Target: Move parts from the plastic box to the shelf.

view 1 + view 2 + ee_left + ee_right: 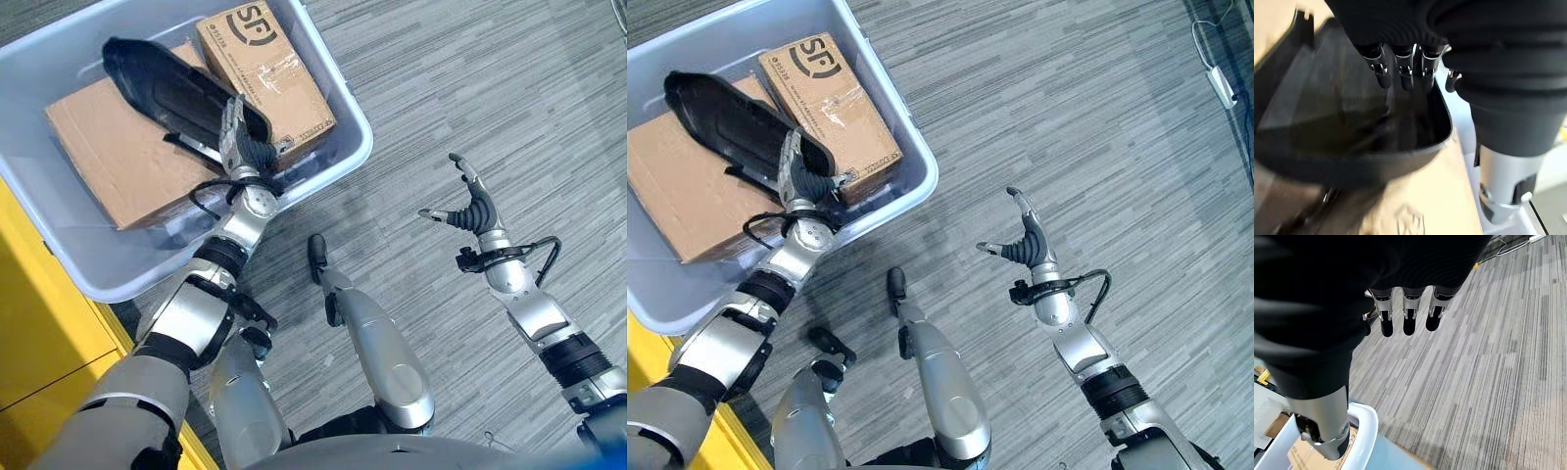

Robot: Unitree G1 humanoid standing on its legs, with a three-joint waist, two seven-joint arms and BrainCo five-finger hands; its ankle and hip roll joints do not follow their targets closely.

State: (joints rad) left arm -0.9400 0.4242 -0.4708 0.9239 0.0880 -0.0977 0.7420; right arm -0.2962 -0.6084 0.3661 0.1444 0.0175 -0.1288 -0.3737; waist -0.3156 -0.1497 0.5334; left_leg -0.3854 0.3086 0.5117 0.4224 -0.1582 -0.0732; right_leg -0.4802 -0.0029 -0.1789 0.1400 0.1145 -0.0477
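Observation:
A long black plastic part lies across two cardboard boxes inside the translucent plastic box at the upper left. My left hand reaches over the box's near rim. It is open, and its straight fingers rest at the near end of the black part, over its hollow side. My right hand hangs open above the carpet to the right of the box, fingers spread and holding nothing.
In the box a small printed carton sits beside a larger plain cardboard box. A yellow surface borders the box on the lower left. Grey striped carpet lies to the right, with a white adapter and cable at the far right.

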